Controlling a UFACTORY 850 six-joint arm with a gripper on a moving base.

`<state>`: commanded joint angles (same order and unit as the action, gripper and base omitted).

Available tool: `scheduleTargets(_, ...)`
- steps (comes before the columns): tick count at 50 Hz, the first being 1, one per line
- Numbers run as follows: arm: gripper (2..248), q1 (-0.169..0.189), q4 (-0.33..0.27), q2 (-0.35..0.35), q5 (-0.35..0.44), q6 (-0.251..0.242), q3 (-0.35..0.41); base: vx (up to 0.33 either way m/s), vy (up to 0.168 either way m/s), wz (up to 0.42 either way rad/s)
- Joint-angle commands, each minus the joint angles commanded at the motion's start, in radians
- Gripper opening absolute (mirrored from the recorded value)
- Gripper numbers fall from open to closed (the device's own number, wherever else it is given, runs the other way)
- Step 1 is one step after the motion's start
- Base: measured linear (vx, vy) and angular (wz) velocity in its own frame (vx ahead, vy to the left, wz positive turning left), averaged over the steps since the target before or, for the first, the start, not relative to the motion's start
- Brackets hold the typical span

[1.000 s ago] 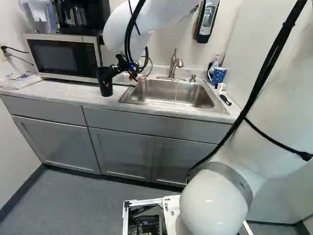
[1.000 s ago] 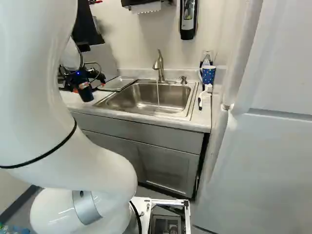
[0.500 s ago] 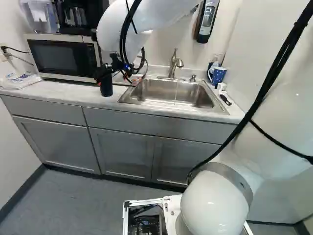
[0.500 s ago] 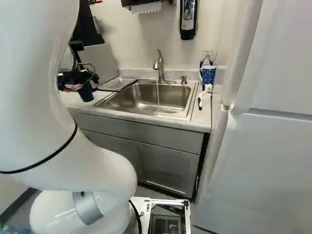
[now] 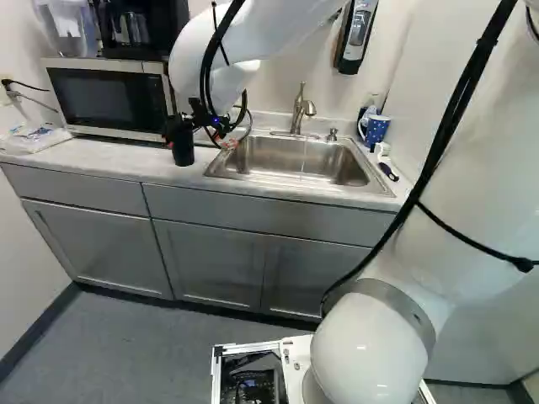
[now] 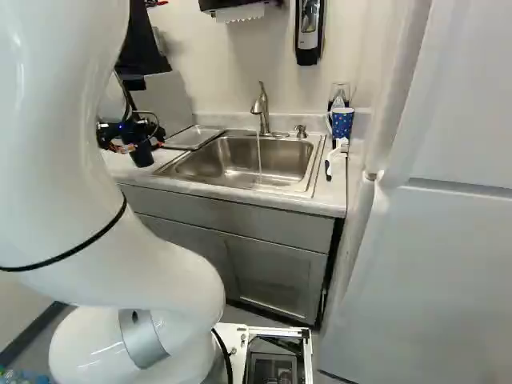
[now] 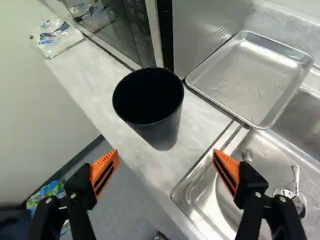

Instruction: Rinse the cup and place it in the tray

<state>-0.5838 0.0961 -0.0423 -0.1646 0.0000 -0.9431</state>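
In the left base view my gripper (image 5: 178,126) is over the counter beside the microwave, next to the black cup (image 5: 183,151). The wrist view shows the gripper (image 7: 166,167) open, its orange-padded fingers wide apart. Ahead of them the same cup (image 7: 165,132) stands upright on the counter, its dark mouth facing the camera; neither finger touches it. A shallow metal tray (image 7: 245,75) lies flat between the cup and the sink, with nothing in it. Water runs from the faucet (image 6: 261,106) into the sink (image 6: 240,164).
The microwave (image 5: 109,99) stands close behind the cup. A plastic bag (image 7: 56,37) lies at the counter's far end. Right of the sink are a blue dotted mug (image 6: 342,122) and a brush (image 6: 334,156). A soap dispenser (image 5: 356,35) hangs on the wall.
The arm's wrist has shifted left in the left base view, bringing the gripper around toward the cup. The cup has stayed at its place on the counter, and the base has not moved.
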Motion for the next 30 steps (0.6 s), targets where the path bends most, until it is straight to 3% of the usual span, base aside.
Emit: scheduleTargets(30, 247, 0.000, -0.013, 0.060, 0.168, 0.000, 0.010, 0.000, 0.000, 0.000)
